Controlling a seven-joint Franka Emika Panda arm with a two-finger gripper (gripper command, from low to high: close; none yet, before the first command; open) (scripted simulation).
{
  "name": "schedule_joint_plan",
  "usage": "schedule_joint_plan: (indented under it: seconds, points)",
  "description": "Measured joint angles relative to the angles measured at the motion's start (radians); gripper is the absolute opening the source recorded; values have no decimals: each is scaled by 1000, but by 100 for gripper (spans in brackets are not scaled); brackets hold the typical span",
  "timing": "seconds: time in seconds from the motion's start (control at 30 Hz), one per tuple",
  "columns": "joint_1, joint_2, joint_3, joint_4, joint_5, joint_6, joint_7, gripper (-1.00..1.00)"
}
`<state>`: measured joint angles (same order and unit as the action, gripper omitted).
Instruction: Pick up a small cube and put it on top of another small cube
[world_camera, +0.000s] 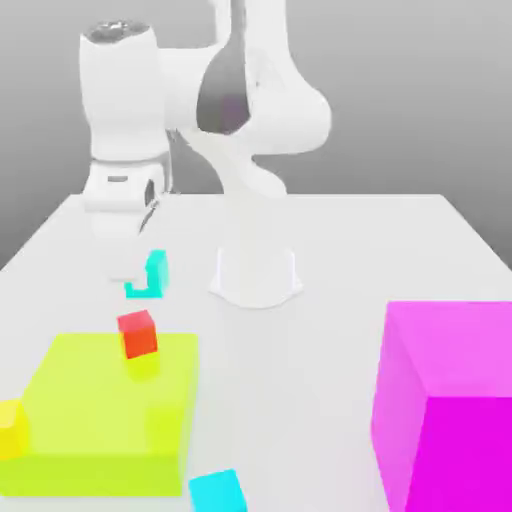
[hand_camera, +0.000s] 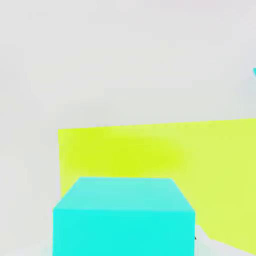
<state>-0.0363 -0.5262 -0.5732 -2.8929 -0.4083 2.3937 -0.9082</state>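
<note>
**Entry: small cube at the pincer, above the tabletop's far-left part**

Item 1. Small cube (world_camera: 153, 276), teal-green. It sat at the lower end of the pincer (world_camera: 128, 272), partly covered by the hand in the exterior view, beyond the far edge of the flat block. In the hand view the small cube (hand_camera: 123, 216) stood close up, directly before the camera, its top face and one side face visible.

Item 2. Pincer, white, pointing down over the far-left part of the tabletop (world_camera: 330, 250). Its jaws were closed on the small cube. Whether the cube touched the tabletop could not be told.

Item 3. Flat yellow-green block (world_camera: 105, 425), near the tabletop's near-left corner. In the hand view the same block (hand_camera: 150, 155) lay just behind the small cube.

Item 4. Red cube (world_camera: 138, 334), small, resting on the flat block at its far edge, on the near side of the pincer and close to it.

Item 5. Yellow cube (world_camera: 12, 428), small, at the flat block's left edge in the exterior view.

Item 6. Sky-cyan cube (world_camera: 217, 491), on the tabletop's near edge, just beside the flat block's near corner.

Item 7. Magenta block (world_camera: 445, 400), large, at the near-right corner, well apart from the pincer.

Item 8. Arm base (world_camera: 256, 272), white, round, at the middle of the tabletop.
</note>
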Motion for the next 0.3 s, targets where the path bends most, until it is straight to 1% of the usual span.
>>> schedule_joint_plan:
  seconds: [0.17, 0.2, 0.3]
  points:
    - [19, 154, -58, -33, 0, 184, -16, -100]
    - [24, 185, -67, -39, 1, 221, -20, 100]
    - [24, 185, -67, -39, 1, 221, -20, 100]
